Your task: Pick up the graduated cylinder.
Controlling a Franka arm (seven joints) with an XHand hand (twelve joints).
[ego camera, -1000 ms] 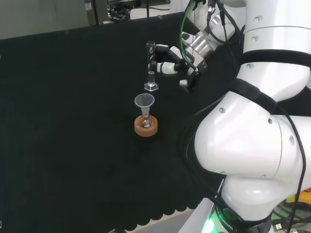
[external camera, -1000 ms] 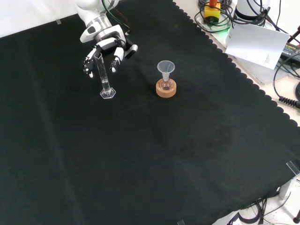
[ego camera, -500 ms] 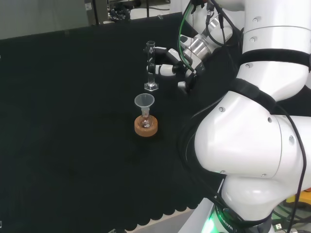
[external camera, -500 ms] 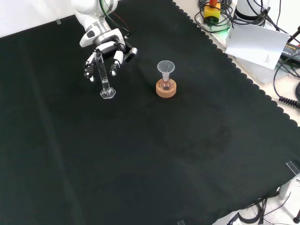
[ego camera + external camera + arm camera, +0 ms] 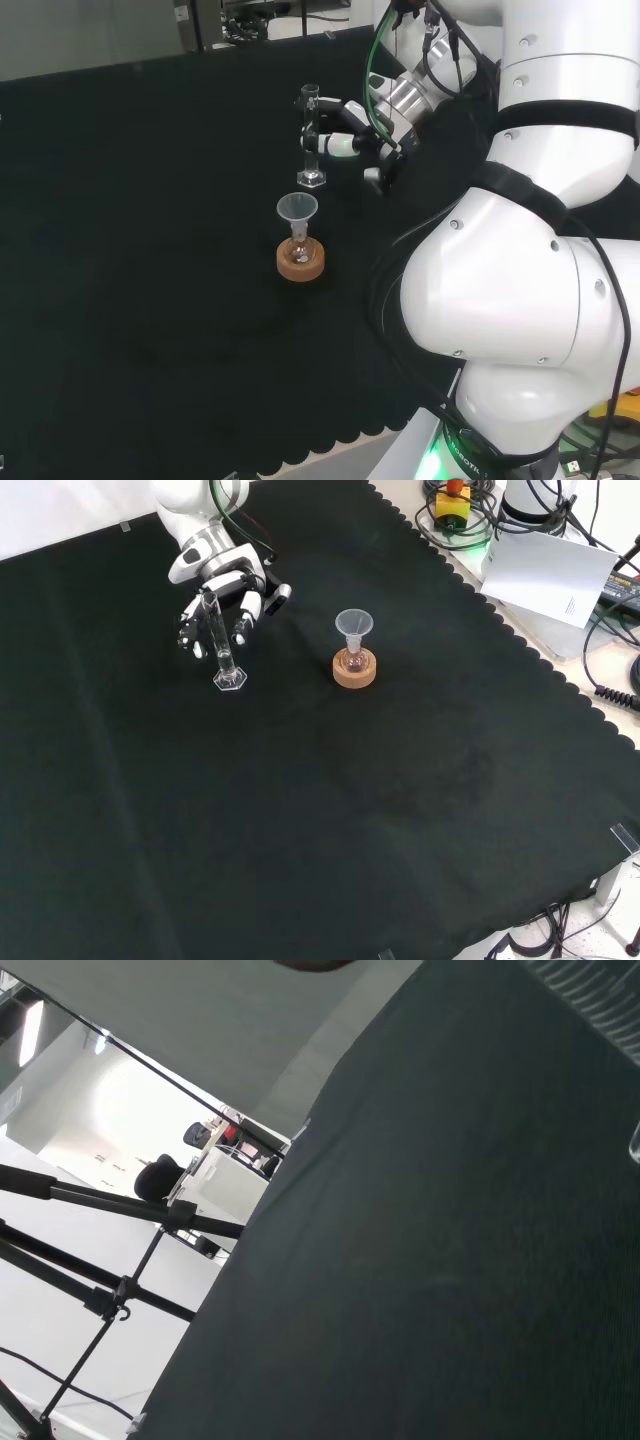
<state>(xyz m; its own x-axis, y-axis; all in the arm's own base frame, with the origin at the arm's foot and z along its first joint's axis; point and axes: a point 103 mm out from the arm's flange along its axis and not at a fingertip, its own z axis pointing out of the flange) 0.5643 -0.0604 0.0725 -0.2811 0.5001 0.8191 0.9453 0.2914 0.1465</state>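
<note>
The hand (image 5: 222, 584) has its fingers around the upright graduated cylinder (image 5: 220, 638).

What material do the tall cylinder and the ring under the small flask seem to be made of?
The cylinder looks like clear glass or plastic: the black cloth shows through it. Which of the two cannot be told. The ring looks like cork: matte, light brown, slightly grainy.
</note>
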